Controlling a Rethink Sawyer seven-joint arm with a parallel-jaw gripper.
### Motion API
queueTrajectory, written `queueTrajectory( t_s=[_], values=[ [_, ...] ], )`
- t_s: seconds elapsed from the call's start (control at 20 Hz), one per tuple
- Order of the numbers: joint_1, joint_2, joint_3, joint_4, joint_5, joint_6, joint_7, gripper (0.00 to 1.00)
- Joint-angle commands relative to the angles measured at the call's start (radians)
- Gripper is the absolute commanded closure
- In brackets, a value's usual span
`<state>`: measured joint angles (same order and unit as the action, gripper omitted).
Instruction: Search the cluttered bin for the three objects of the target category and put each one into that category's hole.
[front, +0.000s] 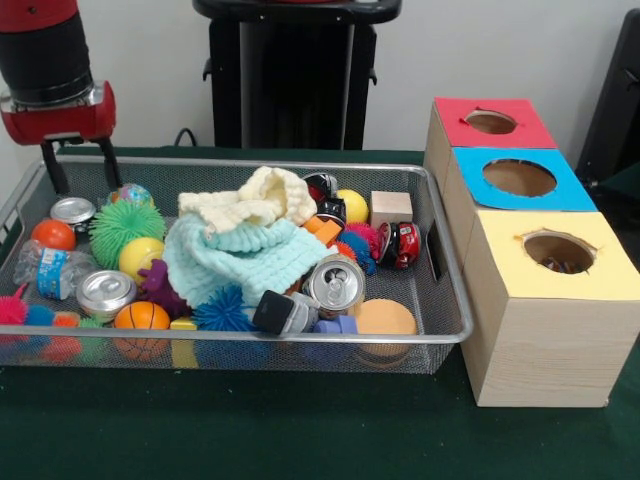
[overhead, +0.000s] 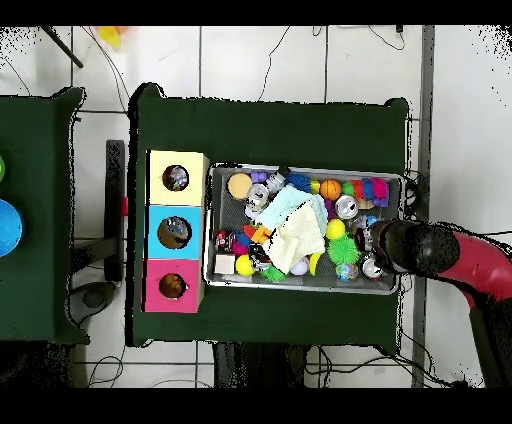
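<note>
Green cloth covers the bench (front: 300, 430), on which a wire-mesh bin (front: 440, 300) stands beside a row of three wooden boxes. Each box has a round hole in its top: red box (front: 492, 122), blue box (front: 520, 178), yellow box (front: 556, 252). In the front view the red and black arm descends at the bin's far left corner; the hand (front: 80, 165) shows two dark fingers (front: 108, 165) set apart, open and empty, just above the bin's rim. The bin is heaped: a cream and mint knitted cloth (front: 250, 240) lies over the middle, with drink cans (front: 336, 283), spiky rubber balls (front: 122, 225), a small basketball (front: 141, 316), a wooden block (front: 390, 208), a plastic bottle (front: 50, 270) and toy cars (front: 402, 244) around it. Which category is the target cannot be told.
</note>
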<state>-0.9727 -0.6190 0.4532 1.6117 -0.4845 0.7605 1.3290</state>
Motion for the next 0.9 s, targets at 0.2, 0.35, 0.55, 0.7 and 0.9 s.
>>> queueTrajectory(
  t_s=[0.2, 0.35, 0.55, 0.7, 0.9],
  values=[
    [-0.002, 0.182, 0.142, -0.263, -0.122, 0.146, -0.430, 0.00],
    [-0.003, 0.207, 0.146, -0.293, -0.140, 0.152, -0.454, 0.00],
    [-0.019, 0.219, 0.150, -0.286, -0.159, 0.124, -0.470, 0.00],
    [-0.031, 0.215, 0.151, -0.249, -0.178, 0.076, -0.462, 0.00],
    [-0.029, 0.220, 0.156, -0.232, -0.193, 0.053, -0.455, 0.00]
  ],
)
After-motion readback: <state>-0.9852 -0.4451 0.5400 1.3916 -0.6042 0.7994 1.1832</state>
